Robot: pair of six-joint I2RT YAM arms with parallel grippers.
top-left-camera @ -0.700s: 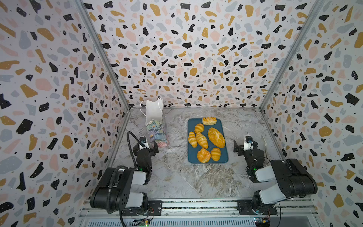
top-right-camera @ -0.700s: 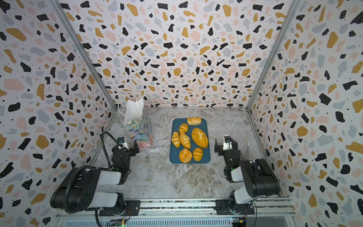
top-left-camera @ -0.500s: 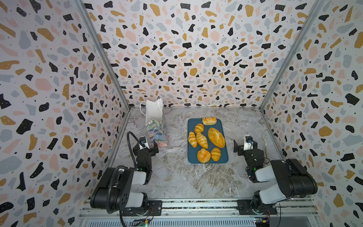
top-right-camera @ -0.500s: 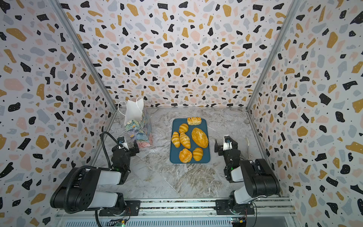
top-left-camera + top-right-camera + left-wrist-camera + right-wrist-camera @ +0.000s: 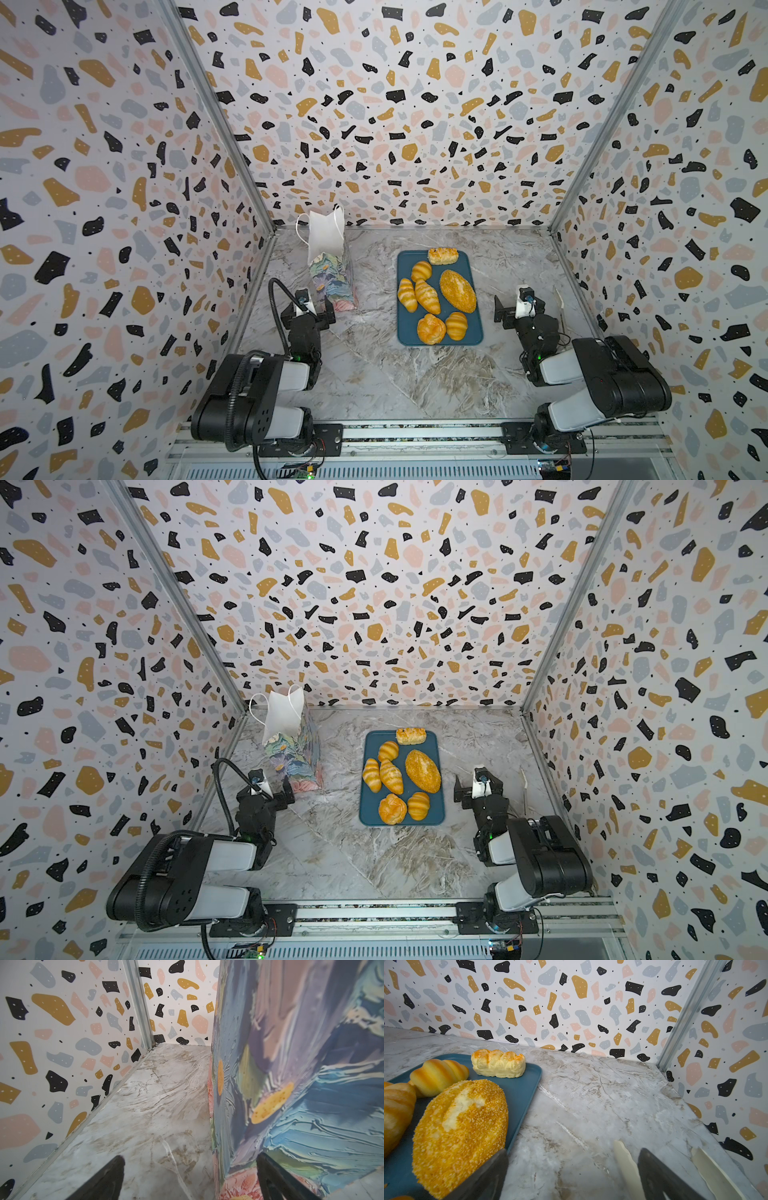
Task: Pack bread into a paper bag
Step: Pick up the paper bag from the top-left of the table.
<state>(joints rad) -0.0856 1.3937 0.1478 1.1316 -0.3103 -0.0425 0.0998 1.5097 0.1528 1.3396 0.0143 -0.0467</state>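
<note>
While both pairs of fingers stand spread and empty:
Left gripper [image 5: 189, 1180]: bag [image 5: 291, 1064] upright just ahead, its near corner between the fingers; contact cannot be told.
Right gripper [image 5: 571, 1178]: over bare table [image 5: 591, 1095], just beside tray [image 5: 521, 1088]; seeded loaf [image 5: 460, 1132] nearest.
All seven pieces of bread [image 5: 427, 296] on tray, well apart from bag

You will find no readable text, label, brand, number or sign in any view. The paper bag [image 5: 291, 750] carries only a painterly pattern of blue, green, pink, purple and yellow-orange, and the walls [image 5: 374, 604] carry only coloured flecks.
</note>
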